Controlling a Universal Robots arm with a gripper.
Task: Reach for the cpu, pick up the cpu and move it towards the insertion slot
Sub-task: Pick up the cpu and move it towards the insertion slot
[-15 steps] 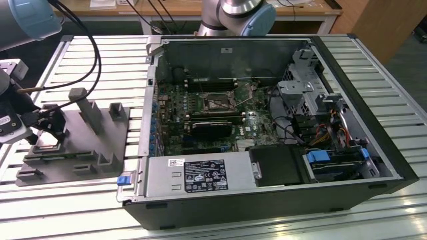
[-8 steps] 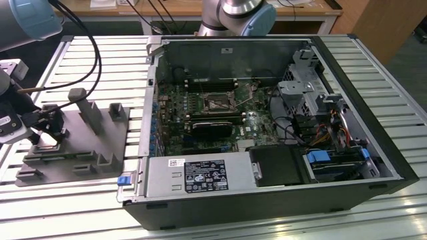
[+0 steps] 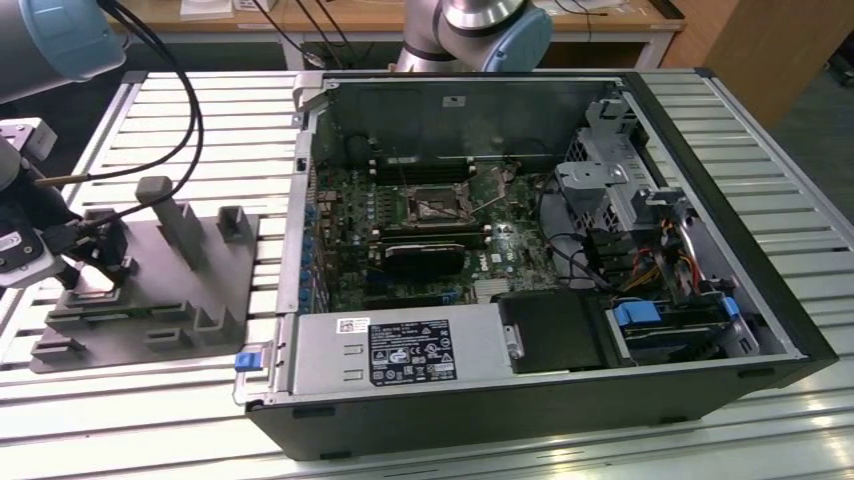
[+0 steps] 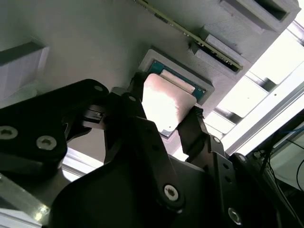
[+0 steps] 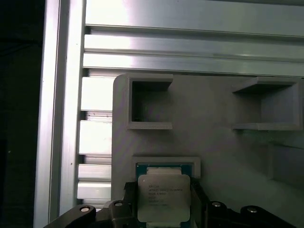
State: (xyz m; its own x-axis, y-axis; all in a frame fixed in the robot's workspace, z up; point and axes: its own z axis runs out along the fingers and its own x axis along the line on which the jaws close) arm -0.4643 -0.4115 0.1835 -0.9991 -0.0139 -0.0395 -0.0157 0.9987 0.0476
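In both wrist views the cpu (image 4: pixel 167 102) (image 5: pixel 164 195), a flat square chip with a silvery top, sits between my gripper's (image 4: pixel 165 110) (image 5: pixel 164 209) black fingers (image 4: pixel 134 97), which press on two opposite edges. It is just above a grey-rimmed square recess (image 5: pixel 165 166) of the grey fixture block (image 3: pixel 167 300). In the exterior view my gripper (image 3: pixel 96 272) is low over that block, at the exterior view's left. The insertion slot (image 3: pixel 438 208), a black square socket with a metal frame, lies on the motherboard inside the open computer case, far off toward the exterior view's right.
The fixture carries upright grey posts (image 3: pixel 171 215) and other recesses (image 5: pixel 149 104). The open case (image 3: pixel 747 300) holds a power supply (image 3: pixel 400 350), drive bays (image 3: pixel 654 320) and loose cables (image 3: pixel 667 260). Everything rests on a slatted aluminium table (image 3: pixel 160 420).
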